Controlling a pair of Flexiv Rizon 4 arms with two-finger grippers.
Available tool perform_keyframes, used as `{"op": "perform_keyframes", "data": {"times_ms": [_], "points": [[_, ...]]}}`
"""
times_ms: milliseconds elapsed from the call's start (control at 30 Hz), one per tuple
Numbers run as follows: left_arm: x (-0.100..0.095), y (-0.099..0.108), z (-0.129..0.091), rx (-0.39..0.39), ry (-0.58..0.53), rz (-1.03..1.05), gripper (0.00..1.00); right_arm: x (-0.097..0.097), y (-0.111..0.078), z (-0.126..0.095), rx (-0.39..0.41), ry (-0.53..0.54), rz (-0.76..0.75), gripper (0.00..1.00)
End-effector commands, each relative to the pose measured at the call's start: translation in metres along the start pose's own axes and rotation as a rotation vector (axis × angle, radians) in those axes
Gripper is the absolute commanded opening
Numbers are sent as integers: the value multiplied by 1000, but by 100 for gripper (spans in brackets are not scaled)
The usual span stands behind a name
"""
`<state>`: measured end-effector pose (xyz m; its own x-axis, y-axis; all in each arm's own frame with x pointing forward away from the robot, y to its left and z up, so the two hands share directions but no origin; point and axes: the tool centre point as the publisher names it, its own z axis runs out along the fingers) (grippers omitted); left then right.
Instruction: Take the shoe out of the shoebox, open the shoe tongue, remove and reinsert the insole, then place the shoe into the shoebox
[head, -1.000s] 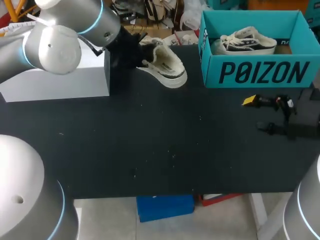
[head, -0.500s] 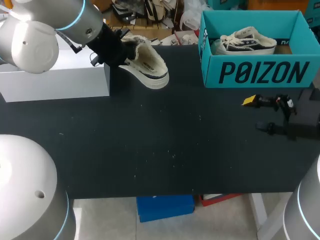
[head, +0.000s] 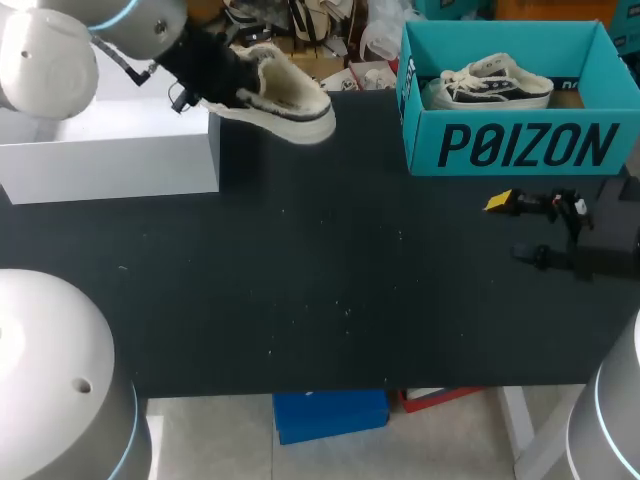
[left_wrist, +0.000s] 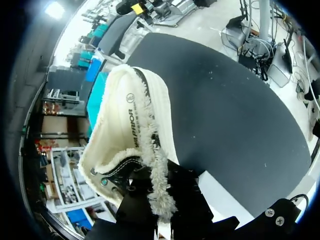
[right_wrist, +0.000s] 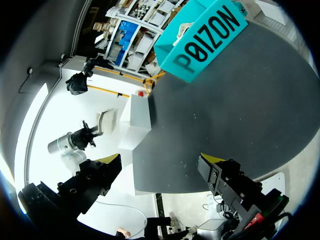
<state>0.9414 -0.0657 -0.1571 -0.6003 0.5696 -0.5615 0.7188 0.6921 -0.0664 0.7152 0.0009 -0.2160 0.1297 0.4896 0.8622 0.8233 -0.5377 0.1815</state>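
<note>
Up over the far left of the table (head: 350, 280), your left fingers (left_wrist: 187, 200) grip the shoe (head: 285, 95) by its fuzzy rim, well apart from the shoebox (head: 520, 145), and your right fingers (right_wrist: 222, 177) hang wide open.

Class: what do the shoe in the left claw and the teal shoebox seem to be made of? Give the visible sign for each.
Shoe: fluffy cream lining, fleece-like, fringing its opening; smooth pale sole, probably rubber. Shoebox: probably printed cardboard, matte teal, with flat walls and crisp folded edges.
</note>
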Motion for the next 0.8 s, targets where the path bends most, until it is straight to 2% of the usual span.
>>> {"op": "perform_keyframes", "data": {"times_ms": [33,233,467,800], "points": [[-12,14,-24,7,79,-46,0,1,0,2,0,-3,1,100],[1,36,-30,-20,136,-143,0,1,0,2,0,-3,1,100],[16,67,-27,-101,117,-226,0,1,0,2,0,-3,1,100],[39,129,-23,-144,141,-352,0,1,0,2,0,-3,1,100]]}}
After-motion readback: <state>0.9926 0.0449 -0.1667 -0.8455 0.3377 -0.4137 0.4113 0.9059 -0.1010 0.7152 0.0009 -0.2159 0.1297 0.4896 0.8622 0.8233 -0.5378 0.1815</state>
